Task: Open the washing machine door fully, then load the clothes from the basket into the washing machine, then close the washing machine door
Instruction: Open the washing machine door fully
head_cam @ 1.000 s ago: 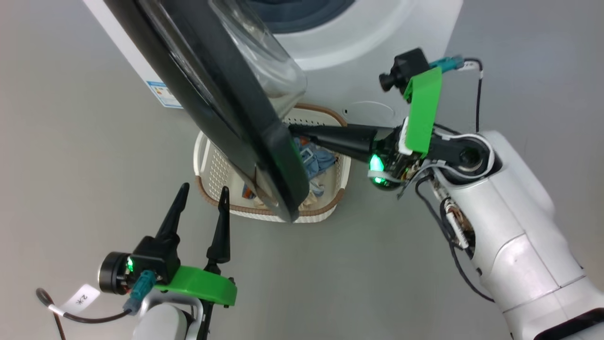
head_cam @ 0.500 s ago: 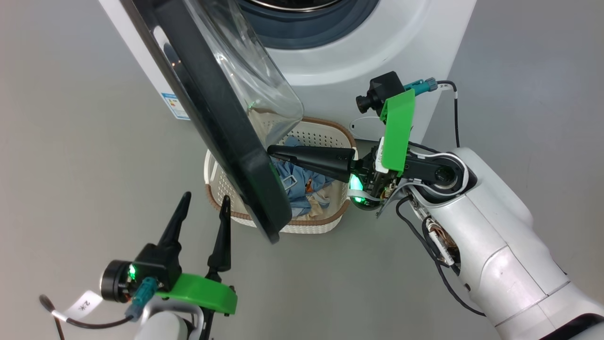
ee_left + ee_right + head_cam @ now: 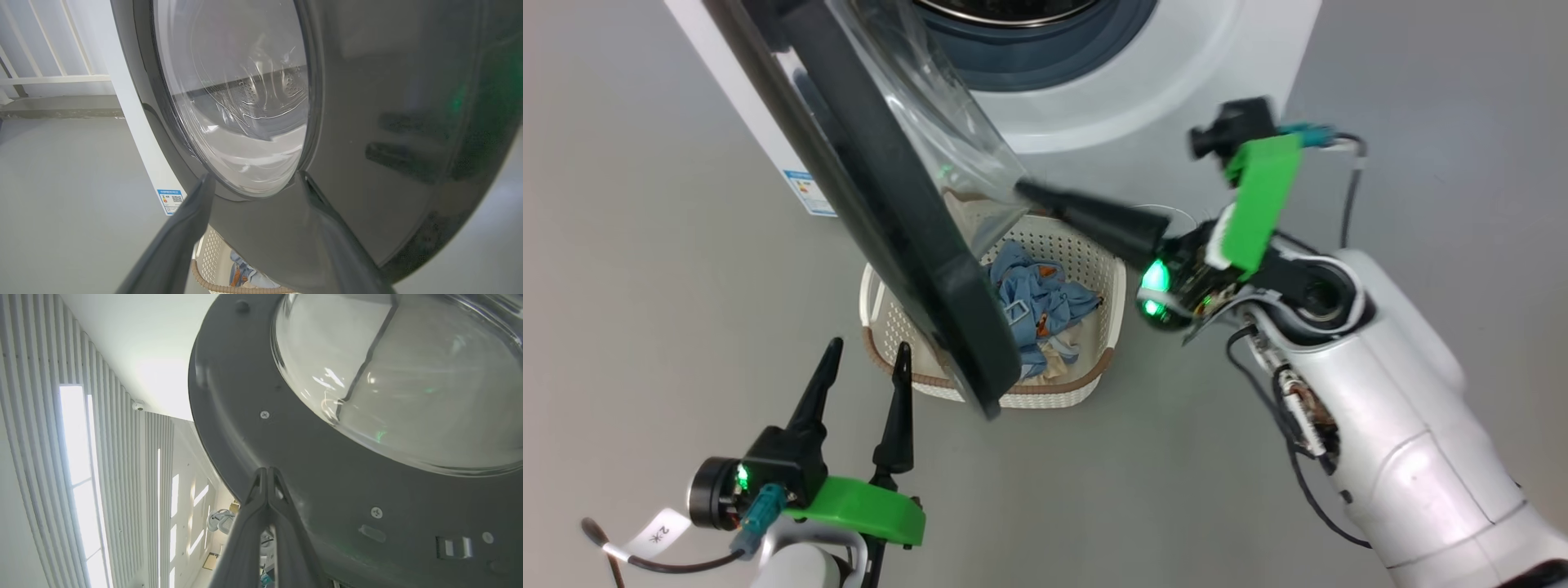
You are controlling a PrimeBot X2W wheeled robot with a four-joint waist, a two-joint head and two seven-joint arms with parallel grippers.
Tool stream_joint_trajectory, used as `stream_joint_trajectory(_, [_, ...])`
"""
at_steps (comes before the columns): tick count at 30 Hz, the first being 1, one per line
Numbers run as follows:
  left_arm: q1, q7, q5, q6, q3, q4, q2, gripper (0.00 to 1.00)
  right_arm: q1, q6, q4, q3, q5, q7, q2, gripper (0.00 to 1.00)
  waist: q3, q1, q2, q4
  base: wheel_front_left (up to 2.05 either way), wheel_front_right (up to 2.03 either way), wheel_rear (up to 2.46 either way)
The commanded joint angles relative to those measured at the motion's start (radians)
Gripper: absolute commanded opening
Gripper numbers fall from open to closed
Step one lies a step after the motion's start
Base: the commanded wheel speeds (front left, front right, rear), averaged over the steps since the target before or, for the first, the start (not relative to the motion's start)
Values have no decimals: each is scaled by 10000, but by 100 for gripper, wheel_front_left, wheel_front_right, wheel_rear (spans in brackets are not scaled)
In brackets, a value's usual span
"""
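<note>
Floor (image 3: 645, 327) plain grey, walls (image 3: 24, 416) white slatted; left jaws wide apart, empty; right jaws closed, empty, at door (image 3: 890, 204).

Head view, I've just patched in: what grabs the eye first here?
The washing machine door, partly open, cuts black and glossy across the upper left, with its glass bowl bulging on the inner side. The right gripper, shut, points its tip at the door's inner face from the right. Below them on the floor sits the basket of blue clothes, and the left gripper stands open at the lower left.
</note>
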Motion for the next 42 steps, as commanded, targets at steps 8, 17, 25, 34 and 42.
stream_joint_trajectory(8, [24,-63,65,9,502,-146,192,100,1045,17,-2377,-1439,-739,-1406,80,0,-137,-1,0,-311,0,0,0])
stream_joint_trajectory(17, [197,-63,252,-108,763,-25,192,100,2592,17,-4164,-2325,-2742,-2699,-396,0,-486,-1,0,-601,0,0,0])
stream_joint_trajectory(25, [449,-63,384,-202,1017,10,192,100,4016,17,-4631,-2044,-4719,-4579,-1108,100,-780,-1,0,-854,0,0,0])
stream_joint_trajectory(34, [773,-63,554,-296,1458,13,192,100,4794,17,-4102,-1285,-5292,-6486,-1922,100,-1028,-1,0,-1200,0,0,0])
stream_joint_trajectory(42, [890,-63,621,-360,1725,-11,192,100,4976,17,-3739,-825,-6147,-8843,-3043,100,-1087,-1,0,-1440,0,0,0])
